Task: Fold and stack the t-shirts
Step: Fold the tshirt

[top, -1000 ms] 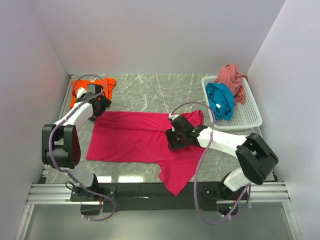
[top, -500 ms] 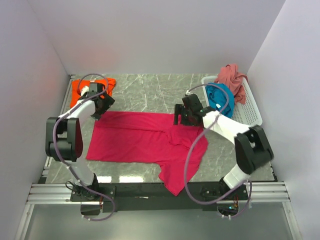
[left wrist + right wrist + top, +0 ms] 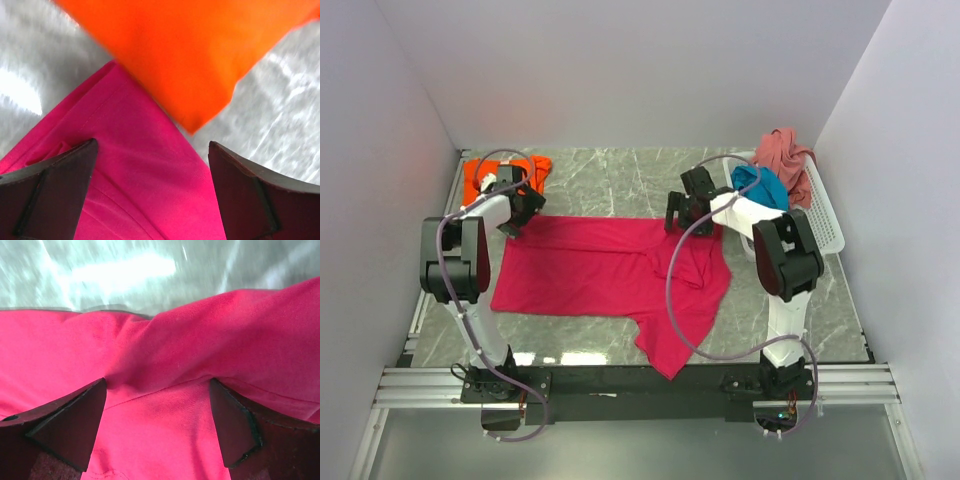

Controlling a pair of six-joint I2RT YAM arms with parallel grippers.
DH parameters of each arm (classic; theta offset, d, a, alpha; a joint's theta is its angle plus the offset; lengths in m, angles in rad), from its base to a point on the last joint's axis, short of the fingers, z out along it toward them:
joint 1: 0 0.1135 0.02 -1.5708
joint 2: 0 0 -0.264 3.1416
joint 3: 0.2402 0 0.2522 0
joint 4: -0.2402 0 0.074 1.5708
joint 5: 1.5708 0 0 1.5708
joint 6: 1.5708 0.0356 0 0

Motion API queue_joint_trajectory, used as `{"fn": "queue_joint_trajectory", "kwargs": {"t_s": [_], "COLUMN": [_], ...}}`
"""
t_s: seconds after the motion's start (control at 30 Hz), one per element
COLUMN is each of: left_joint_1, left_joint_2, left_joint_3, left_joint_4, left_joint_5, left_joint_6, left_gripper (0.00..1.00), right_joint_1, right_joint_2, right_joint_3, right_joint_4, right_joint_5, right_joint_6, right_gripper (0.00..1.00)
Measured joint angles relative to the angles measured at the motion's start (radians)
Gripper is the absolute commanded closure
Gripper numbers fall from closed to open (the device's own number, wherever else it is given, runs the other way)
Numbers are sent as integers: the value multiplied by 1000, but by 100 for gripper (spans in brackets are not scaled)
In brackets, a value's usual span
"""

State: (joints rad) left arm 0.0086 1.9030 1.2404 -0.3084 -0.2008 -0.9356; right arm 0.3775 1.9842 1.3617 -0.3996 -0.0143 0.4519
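Fabric in bright orange is lying at the far left corner of the worktop (image 3: 620,180). This is the orange t-shirt (image 3: 500,178), looking folded and parked there, I'd guess as the start of the stack. Just beside it the left pincer (image 3: 520,208) is hanging with its fingers spread wide, gripping nothing. Its wrist camera is showing a corner of the magenta t-shirt (image 3: 610,275) running up between the two fingers, with the orange hem right against it.

The magenta shirt is spreading across the middle of the worktop, mostly flat, with one part trailing toward the near edge and a wrinkled fold right of centre. To my eye the arms are standing one at each end of its far edge so they can take both corners together and carry that edge over for a fold.

The right pincer (image 3: 686,213) is hovering over the far right end, released as well. Its fingers are sitting wide on either side of a raised ridge of cloth without pinching it.

Further right, the white basket (image 3: 820,238) is holding the teal t-shirt (image 3: 763,198) and the pink t-shirt (image 3: 786,152), both crumpled and waiting.

I cannot tell whether any fingertip is touching the cloth. The left arm is covering part of the orange shirt, and the magenta sleeves are getting lost in the folds.
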Motion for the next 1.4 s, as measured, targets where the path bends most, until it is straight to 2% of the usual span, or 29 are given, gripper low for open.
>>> {"fn": "queue_joint_trajectory", "kwargs": {"t_s": [0.3, 0.53, 0.67, 0.77, 0.9, 1.0, 1.07, 1.2, 1.3, 1.4], "left_joint_1": [18, 19, 21, 21, 21, 21, 21, 26, 33, 42], "left_joint_2": [92, 54, -125, -328, -607, -740, -777, -761, -702, -619], "left_joint_3": [137, 153, 71, -21, -202, -364, -461, -594, -605, -605], "left_joint_4": [-27, -78, -129, -182, -285, -362, -410, -466, -470, -438], "left_joint_5": [-14, -45, -58, -69, -95, -107, -116, -121, -140, -158], "left_joint_6": [0, -8, -53, -105, -200, -249, -277, -315, -330, -337], "left_gripper": [1, 1, 0, 1, 1, 1, 1, 10, 19, 38], "right_joint_1": [-41, -42, 1, 78, 180, 192, 195, 219, 252, 317], "right_joint_2": [118, 85, -58, -215, -447, -562, -608, -649, -691, -729], "right_joint_3": [184, 169, 91, 17, -160, -294, -371, -459, -502, -523], "right_joint_4": [-31, -51, -61, -54, -12, -7, -24, -72, -101, -140], "right_joint_5": [-32, -29, 4, 45, 53, 48, 53, 51, 40, 21], "right_joint_6": [-30, -88, -110, -103, -46, -13, 0, 3, 0, -11], "right_gripper": [10, 10, 9, 8, 8, 8, 8, 8, 8, 9]}}
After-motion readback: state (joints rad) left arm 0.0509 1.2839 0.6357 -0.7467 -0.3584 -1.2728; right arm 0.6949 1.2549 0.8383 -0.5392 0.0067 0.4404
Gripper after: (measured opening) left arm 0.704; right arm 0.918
